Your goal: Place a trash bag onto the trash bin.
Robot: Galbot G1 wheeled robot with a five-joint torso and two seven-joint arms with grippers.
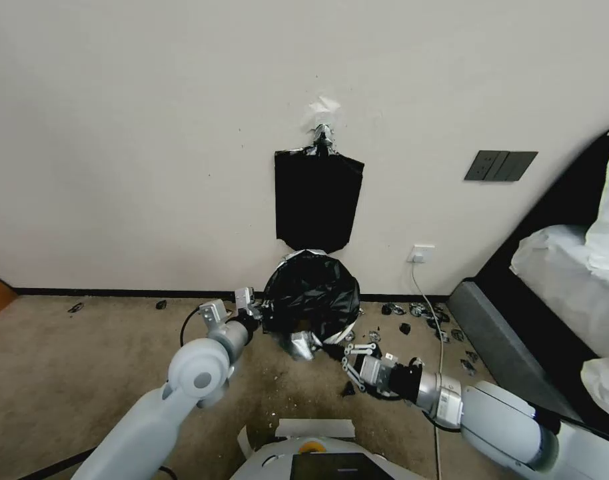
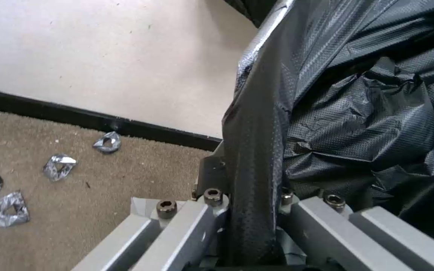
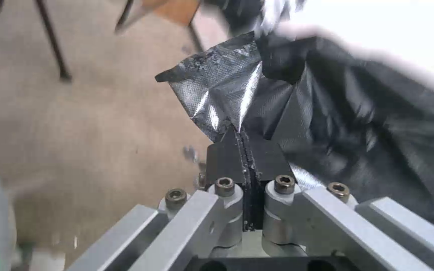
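Trash bag [image 1: 311,297]: thin black plastic, glossy, heavily crinkled; bulging in a rounded mass low against the wall, above the carpet.
Edges: pulled out on both sides; loose silvery flap hanging below.
Trash bin: hidden; cannot tell.

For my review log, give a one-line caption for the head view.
Both end effectors, left and right, pinch the black trash bag by the wall beneath the hanging bag pack.

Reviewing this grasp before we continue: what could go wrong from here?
Left end effector and right end effector each pinch the thin crinkled black plastic trash bag, which covers the bin. Pulling apart may tear the film. The right pinch holds only an edge fold, so it may slip. Foil scraps on the carpet could snag.
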